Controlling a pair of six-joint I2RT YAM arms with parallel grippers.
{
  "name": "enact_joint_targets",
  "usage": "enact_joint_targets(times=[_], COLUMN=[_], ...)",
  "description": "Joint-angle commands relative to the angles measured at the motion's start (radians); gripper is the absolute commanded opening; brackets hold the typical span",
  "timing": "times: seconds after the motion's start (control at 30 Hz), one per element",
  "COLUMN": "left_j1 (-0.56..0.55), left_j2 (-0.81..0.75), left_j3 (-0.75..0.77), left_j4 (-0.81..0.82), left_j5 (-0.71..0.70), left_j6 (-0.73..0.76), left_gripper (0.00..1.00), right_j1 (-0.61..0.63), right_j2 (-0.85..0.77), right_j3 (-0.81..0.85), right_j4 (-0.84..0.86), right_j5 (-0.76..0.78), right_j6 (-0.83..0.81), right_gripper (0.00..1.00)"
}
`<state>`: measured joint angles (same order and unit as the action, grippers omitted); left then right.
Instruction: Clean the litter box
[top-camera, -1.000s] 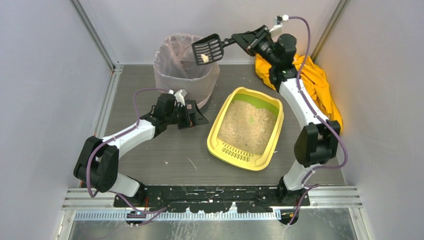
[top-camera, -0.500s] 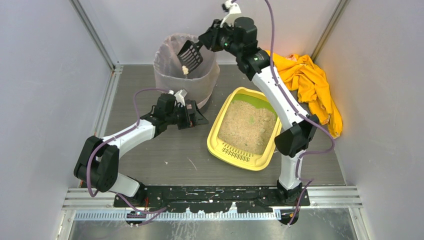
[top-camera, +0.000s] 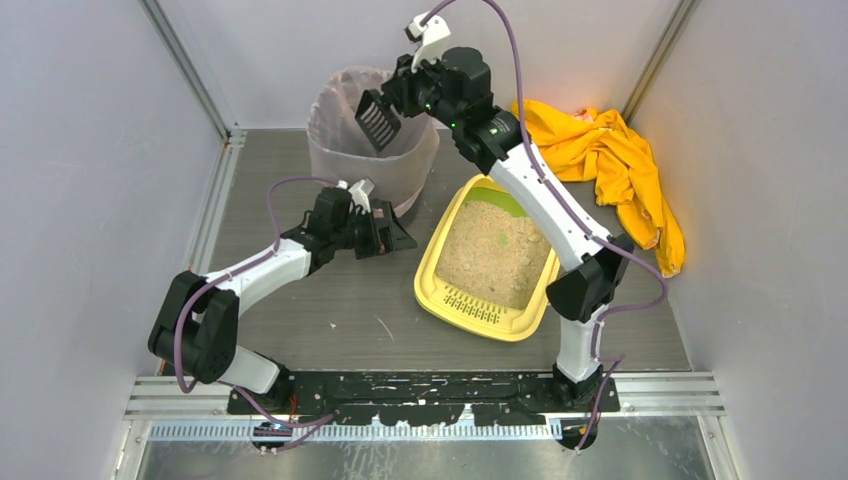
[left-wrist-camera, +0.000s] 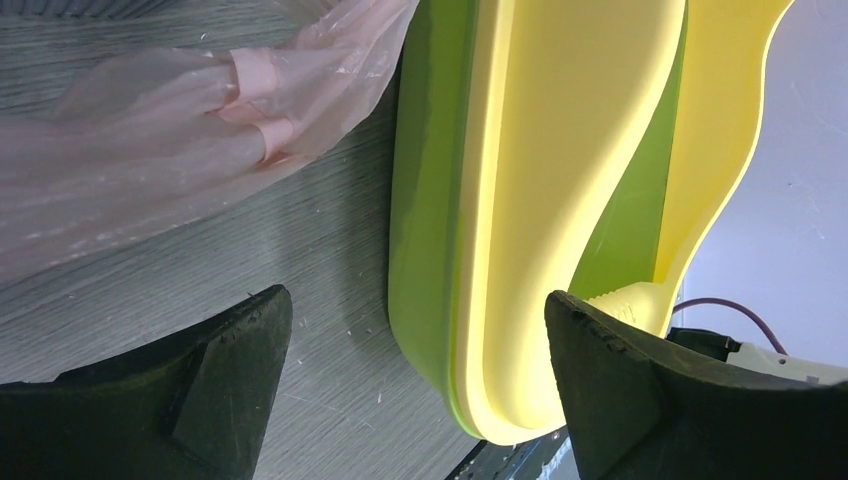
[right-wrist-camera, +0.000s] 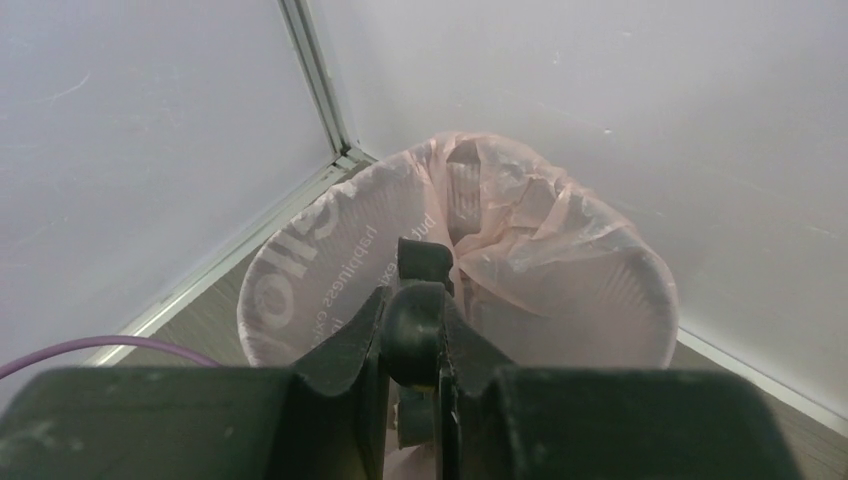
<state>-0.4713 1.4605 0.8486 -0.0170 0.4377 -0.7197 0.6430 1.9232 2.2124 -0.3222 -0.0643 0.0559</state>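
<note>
The yellow litter box (top-camera: 438, 262) with a green inner rim and beige litter lies mid-table; its side also fills the left wrist view (left-wrist-camera: 560, 200). My right gripper (top-camera: 402, 92) is shut on the handle (right-wrist-camera: 418, 325) of a black slotted scoop (top-camera: 377, 118), which hangs tilted down over the bin (top-camera: 345, 150) lined with a pinkish bag. No clump shows on the scoop. My left gripper (top-camera: 398, 238) is open and empty, low on the table between the bin and the litter box's left side.
A crumpled yellow cloth (top-camera: 615, 165) lies at the back right. The bin's bag (left-wrist-camera: 170, 150) lies close to the left fingers. White walls close in the table on three sides.
My right arm has swung left from beside the bin to over the bin and tipped the scoop down. The pale clump on the scoop is gone from view. The left arm has not moved.
</note>
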Motion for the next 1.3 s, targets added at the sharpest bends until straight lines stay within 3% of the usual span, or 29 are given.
enact_joint_targets(times=[0.0,0.17,0.37,0.7,0.97,1.27], left_j1=[-0.004,-0.004,-0.003,-0.004,-0.004,-0.004], left_j2=[-0.007,-0.005,0.001,0.049,0.018,0.032], left_j3=[0.03,0.033,0.033,0.016,-0.022,-0.023], left_j4=[0.02,0.019,0.02,0.099,0.189,0.195], left_j5=[-0.009,0.001,-0.002,0.024,0.021,0.019], left_j6=[0.026,0.025,0.025,-0.005,-0.015,-0.012], left_gripper=[0.96,0.96,0.96,0.96,0.94,0.94], right_j1=[-0.029,-0.075,-0.159,-0.175,-0.175,-0.175], right_j2=[-0.195,-0.437,-0.664,-0.956,-1.034,-0.941], right_j3=[-0.091,-0.356,-0.625,-0.997,-1.186,-1.318], right_j4=[0.195,0.313,0.316,0.177,0.144,0.232], right_j5=[-0.043,0.057,0.16,0.397,0.4,0.268], right_j6=[0.075,0.078,0.102,0.063,0.177,0.315], right_gripper=[0.0,0.01,0.01,0.01,0.01,0.01])
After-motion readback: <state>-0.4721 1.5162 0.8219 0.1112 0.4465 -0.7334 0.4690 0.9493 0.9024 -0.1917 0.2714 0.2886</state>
